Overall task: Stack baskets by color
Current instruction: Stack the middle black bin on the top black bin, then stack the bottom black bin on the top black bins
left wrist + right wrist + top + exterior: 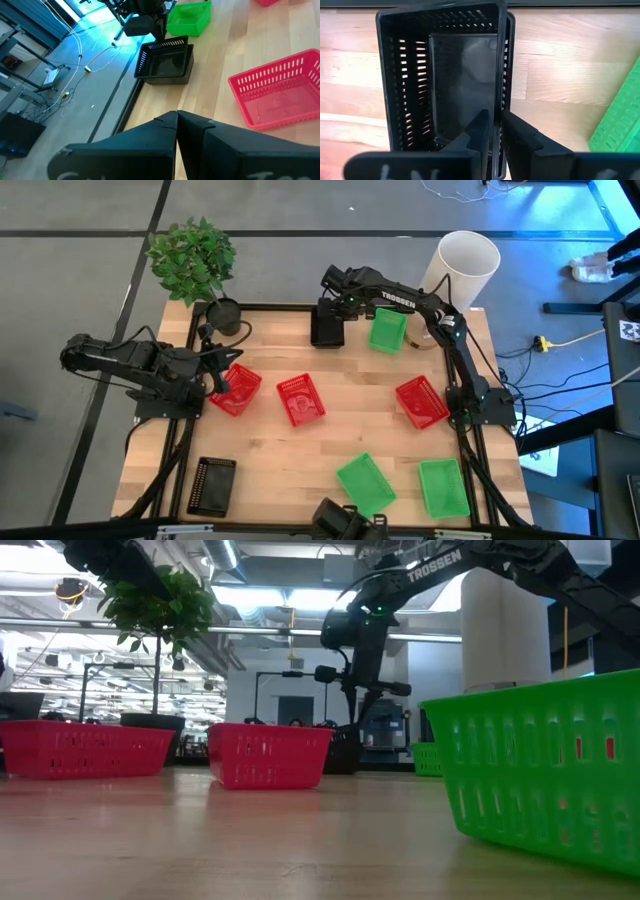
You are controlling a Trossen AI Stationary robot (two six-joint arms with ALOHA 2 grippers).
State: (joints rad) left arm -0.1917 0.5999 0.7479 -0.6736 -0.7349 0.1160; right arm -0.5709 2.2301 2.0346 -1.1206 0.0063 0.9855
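Note:
At the table's far edge, one black basket [327,327] sits slightly askew in a second black basket [167,75]. My right gripper [495,117] is shut on the upper one from above. A green basket [387,329] lies just to its right. Three red baskets [235,389], [300,399], [421,401] stand across the middle, and two green baskets [365,484], [443,487] rest near the front. Another black basket [211,484] is at the front left. My left gripper [176,117] is shut, holds nothing and hovers by the leftmost red basket. My right gripper pinches one long side wall [498,95] of the upper black basket, with one finger [480,132] inside the basket and the other [520,135] outside. The fingers come from above, pointing steeply down. The basket sits open side up within the lower black basket, a little offset from it.
A potted plant [195,260] stands at the far left corner and a tall white cylinder [462,268] at the far right corner. Bare wood lies between the red row and the front baskets.

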